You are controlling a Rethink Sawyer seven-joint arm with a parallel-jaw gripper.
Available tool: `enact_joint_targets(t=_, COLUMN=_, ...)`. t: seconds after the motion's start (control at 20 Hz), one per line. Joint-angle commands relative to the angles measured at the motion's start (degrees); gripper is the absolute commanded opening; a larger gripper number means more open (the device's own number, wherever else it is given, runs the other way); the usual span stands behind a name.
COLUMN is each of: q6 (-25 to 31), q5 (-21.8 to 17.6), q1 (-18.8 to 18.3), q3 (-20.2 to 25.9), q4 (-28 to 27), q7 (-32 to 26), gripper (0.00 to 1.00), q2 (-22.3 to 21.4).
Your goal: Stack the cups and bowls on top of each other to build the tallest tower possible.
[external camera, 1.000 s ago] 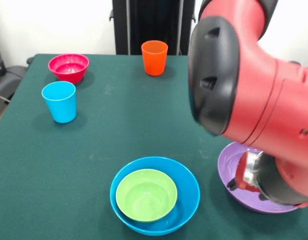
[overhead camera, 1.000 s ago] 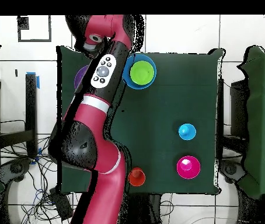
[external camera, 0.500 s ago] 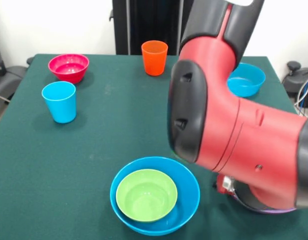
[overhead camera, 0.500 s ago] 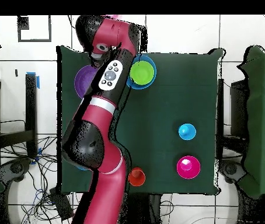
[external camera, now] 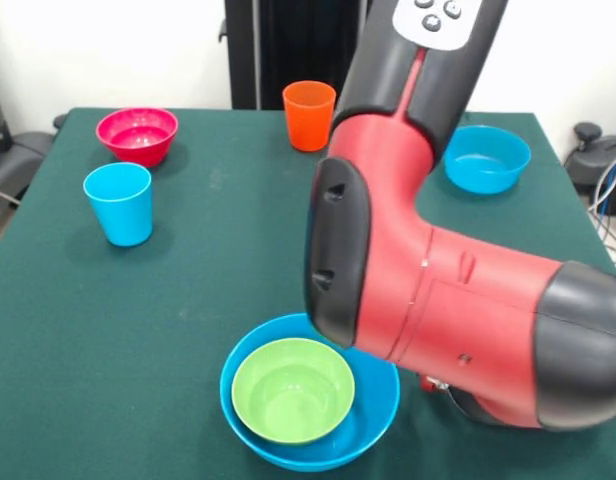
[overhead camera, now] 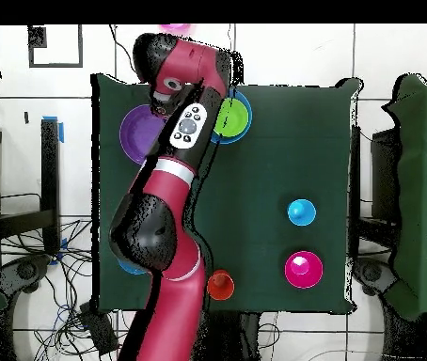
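Note:
A lime green bowl (external camera: pixel 293 388) sits nested in a large blue bowl (external camera: pixel 373 405) at the table's near edge; the pair also shows in the overhead view (overhead camera: pixel 231 116). A purple bowl (overhead camera: pixel 137 136) stands beside them, hidden behind my arm (external camera: pixel 438 310) in the front view. A light blue cup (external camera: pixel 119 203), a hot pink bowl (external camera: pixel 138 135), an orange cup (external camera: pixel 309 115) and a smaller blue bowl (external camera: pixel 486 158) stand apart. My gripper is almost wholly hidden under the wrist, low beside the large blue bowl; only a sliver (external camera: pixel 434 383) shows. No tower stands.
My arm's bulky red and black links span the table's right half in the front view, from the far edge to the near edge. The table is covered in dark green cloth (external camera: pixel 218 260). Chairs stand at the table's sides (overhead camera: pixel 422 188).
My arm has swung left in the front view, from over the purple bowl towards the nested blue and green bowls. It now hides the purple bowl there. The cups and bowls have not moved.

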Motion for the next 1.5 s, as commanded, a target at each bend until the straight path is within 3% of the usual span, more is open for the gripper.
enact_joint_targets(t=0.05, q6=-5.0, q5=4.1, q1=-1.5, q3=6.3, q4=-5.6, q7=-3.9, gripper=1.0, q2=4.9)
enact_joint_targets(t=0.1, q6=-5.6, q5=4.3, q1=-1.4, q3=7.0, q4=-5.5, q7=-3.6, gripper=1.0, q2=5.2)
enact_joint_targets(t=0.15, q6=-4.6, q5=4.6, q1=-1.6, q3=6.9, q4=-5.6, q7=-3.9, gripper=0.0, q2=5.2)
enact_joint_targets(t=0.45, q6=-5.6, q5=7.6, q1=-2.4, q3=5.8, q4=-6.3, q7=-4.3, gripper=0.0, q2=5.3)
enact_joint_targets(t=0.65, q6=-3.2, q5=9.7, q1=-2.8, q3=6.3, q4=-6.8, q7=-3.4, gripper=0.0, q2=4.9)
enact_joint_targets(t=0.95, q6=-3.5, q5=15.4, q1=-2.8, q3=12.8, q4=-8.0, q7=-3.4, gripper=0.0, q2=5.6)
enact_joint_targets(t=1.1, q6=-2.2, q5=15.1, q1=-2.5, q3=16.3, q4=-7.9, q7=-5.7, gripper=0.0, q2=5.7)
enact_joint_targets(t=1.25, q6=-0.6, q5=16.6, q1=-3.5, q3=16.4, q4=-9.1, q7=-8.0, gripper=0.0, q2=5.4)
enact_joint_targets(t=1.5, q6=0.5, q5=17.2, q1=-3.0, q3=22.6, q4=-9.4, q7=-8.6, gripper=0.0, q2=4.7)
